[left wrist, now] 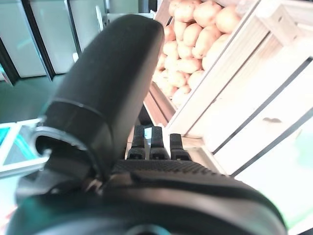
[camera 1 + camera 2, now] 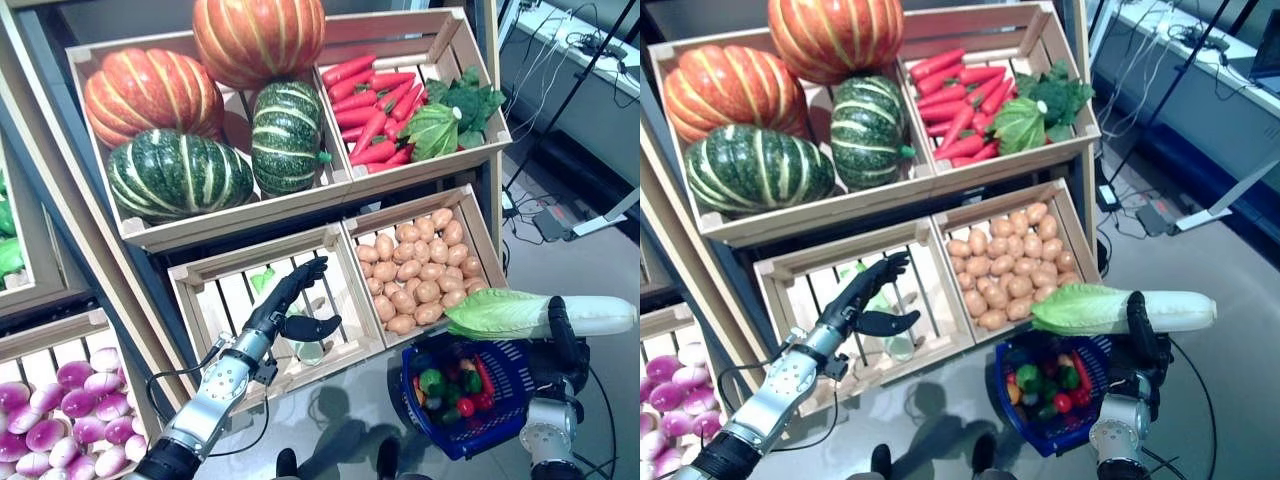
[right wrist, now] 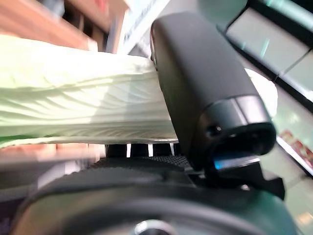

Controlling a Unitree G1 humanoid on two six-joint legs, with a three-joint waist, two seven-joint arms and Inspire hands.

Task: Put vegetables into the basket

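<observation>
**Cabbage gripped in my right hand beside the basket; left hand empty at the crate**

My right hand (image 2: 563,335) has its fingers and thumb curled round a long pale cabbage (image 2: 530,315), which lies level, leafy green end to the left, white stalk end to the right. It sits off the far right edge of the blue basket (image 2: 508,420) at near right, clear of the rim. The basket already contains small red and green vegetables (image 2: 448,390).

My left hand (image 2: 290,305) reaches into the slatted wooden crate (image 2: 215,275), fingers straight and spread, thumb out to the right, holding nothing. A pale green item (image 2: 262,279) lies beneath the hand.

The neighbouring crate on the right holds potatoes (image 2: 420,270). The upper shelf carries pumpkins (image 2: 190,110), carrots (image 2: 375,105) and leafy greens (image 2: 450,115)
</observation>
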